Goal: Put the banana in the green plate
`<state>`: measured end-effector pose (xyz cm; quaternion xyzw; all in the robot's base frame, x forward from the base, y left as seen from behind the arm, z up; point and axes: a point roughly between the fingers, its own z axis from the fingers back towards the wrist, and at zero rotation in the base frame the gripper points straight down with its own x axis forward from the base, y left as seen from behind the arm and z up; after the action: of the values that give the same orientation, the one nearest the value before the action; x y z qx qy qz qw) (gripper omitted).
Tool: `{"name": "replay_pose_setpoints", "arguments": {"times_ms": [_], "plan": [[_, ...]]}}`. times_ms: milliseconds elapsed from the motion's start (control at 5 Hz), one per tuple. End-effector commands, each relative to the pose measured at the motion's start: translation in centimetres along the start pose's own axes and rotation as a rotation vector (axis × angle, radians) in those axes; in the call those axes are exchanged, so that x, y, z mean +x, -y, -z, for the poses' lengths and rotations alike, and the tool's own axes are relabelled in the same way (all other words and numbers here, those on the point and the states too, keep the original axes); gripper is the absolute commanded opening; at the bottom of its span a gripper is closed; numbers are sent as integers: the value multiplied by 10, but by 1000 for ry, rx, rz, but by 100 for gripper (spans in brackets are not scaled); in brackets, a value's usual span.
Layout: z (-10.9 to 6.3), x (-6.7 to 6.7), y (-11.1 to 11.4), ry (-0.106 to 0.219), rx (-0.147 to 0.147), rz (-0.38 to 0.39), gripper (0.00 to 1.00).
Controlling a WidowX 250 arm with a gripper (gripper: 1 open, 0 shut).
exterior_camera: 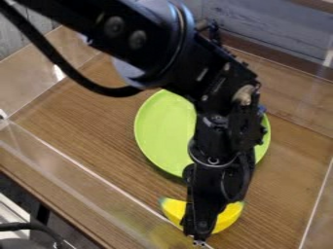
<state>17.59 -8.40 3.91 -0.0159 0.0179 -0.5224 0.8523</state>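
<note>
The arm reaches straight down at the near edge of the bench, and its fingers [198,226] are drawn together around the banana [221,216], a stubby yellow crescent lying on the wood just short of the green plate [163,131]. The banana's middle is hidden behind the hand, so whether the pads truly bite it or only pinch beside it cannot be made out. To do this step well, I judge the lift should be straight up and unhurried until the fruit is clear of the wood, then a short carry away from the near edge to above the plate's bare centre, with a low release (smooth plastic on smooth plastic will skid if dropped from height). The arm's own bulk covers the plate's right side, so aiming for the open left half looks safer. The bench is brown wood grain, boxed in by clear walls whose near pane stands close beside the banana, leaving little room to swing. Pale planks show beyond the far edge.
</note>
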Motion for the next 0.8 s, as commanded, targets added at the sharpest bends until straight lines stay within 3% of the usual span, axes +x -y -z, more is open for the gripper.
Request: {"name": "replay_pose_setpoints", "arguments": {"times_ms": [0, 600], "plan": [[-14, 8, -7, 55, 41, -5, 0], [-9, 7, -10, 60, 42, -8, 0]]}}
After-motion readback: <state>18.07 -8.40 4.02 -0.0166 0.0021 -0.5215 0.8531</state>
